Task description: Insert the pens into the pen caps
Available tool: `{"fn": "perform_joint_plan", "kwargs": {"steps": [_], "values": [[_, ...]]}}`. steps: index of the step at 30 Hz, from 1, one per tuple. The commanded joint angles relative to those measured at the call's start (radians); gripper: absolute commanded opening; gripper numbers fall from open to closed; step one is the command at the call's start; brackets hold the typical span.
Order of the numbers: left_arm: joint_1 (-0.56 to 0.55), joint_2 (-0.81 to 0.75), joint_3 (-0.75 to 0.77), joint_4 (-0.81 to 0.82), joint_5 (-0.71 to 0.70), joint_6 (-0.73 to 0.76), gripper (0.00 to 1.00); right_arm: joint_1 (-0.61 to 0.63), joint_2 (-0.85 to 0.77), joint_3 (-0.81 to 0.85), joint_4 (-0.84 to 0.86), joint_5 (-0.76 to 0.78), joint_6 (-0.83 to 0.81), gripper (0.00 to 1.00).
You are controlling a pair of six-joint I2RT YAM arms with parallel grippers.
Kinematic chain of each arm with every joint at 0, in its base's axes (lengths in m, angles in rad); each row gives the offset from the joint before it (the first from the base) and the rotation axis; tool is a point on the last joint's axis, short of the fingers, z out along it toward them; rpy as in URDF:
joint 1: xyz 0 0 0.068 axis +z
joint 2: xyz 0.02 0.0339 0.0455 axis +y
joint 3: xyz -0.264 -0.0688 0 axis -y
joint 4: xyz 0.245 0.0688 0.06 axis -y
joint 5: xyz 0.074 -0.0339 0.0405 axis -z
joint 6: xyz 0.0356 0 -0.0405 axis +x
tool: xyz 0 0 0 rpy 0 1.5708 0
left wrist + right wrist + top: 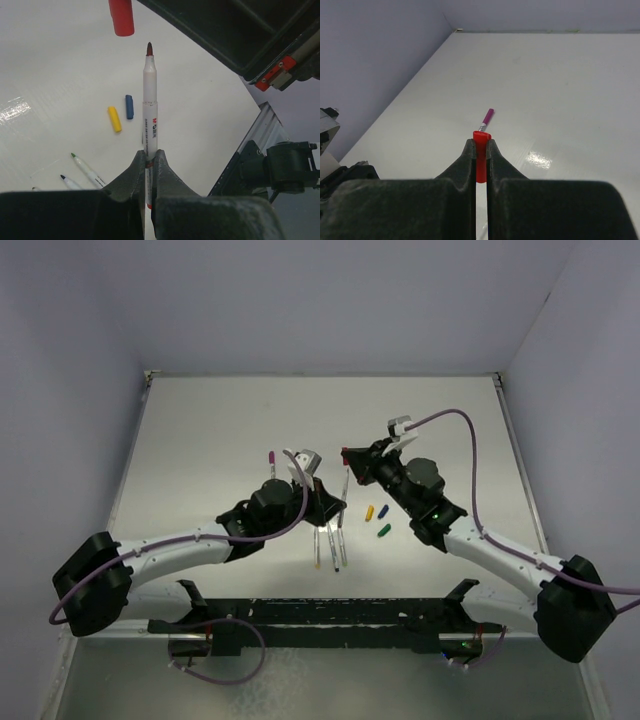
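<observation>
My left gripper (pixel 150 156) is shut on a white pen (pixel 150 105) with a dark red tip, held pointing away from it. My right gripper (pixel 480 145) is shut on the red cap (pixel 481 152). In the left wrist view the red cap (pixel 121 17) hangs a short gap beyond the pen tip, slightly to its left. From above, the left gripper (pixel 335 506) and the right gripper (pixel 349 456) meet mid-table. The yellow cap (pixel 114 119), blue cap (pixel 129 106) and green cap (pixel 384 531) lie loose. Three pens (pixel 330 545) lie side by side.
A pen wearing the magenta cap (pixel 487 117) lies on the table left of centre, also seen from above (pixel 271 458). The table has a raised rim (pixel 150 380) and grey walls around it. A black frame (pixel 320 618) runs along the near edge between the arm bases.
</observation>
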Motion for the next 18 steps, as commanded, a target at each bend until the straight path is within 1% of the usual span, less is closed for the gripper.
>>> {"fn": "perform_joint_plan", "kwargs": {"steps": [1,7,18], "values": [[-0.005,-0.035,-0.006,0.067,-0.001,-0.024,0.00,0.000,-0.034,-0.005,0.145,-0.001,0.034,0.00],[-0.006,-0.045,-0.013,0.067,-0.022,-0.034,0.00,-0.001,-0.049,-0.021,0.170,0.006,0.044,0.00],[-0.005,-0.058,-0.020,0.074,-0.048,-0.036,0.00,-0.001,-0.051,-0.026,0.160,-0.007,0.044,0.00]]}}
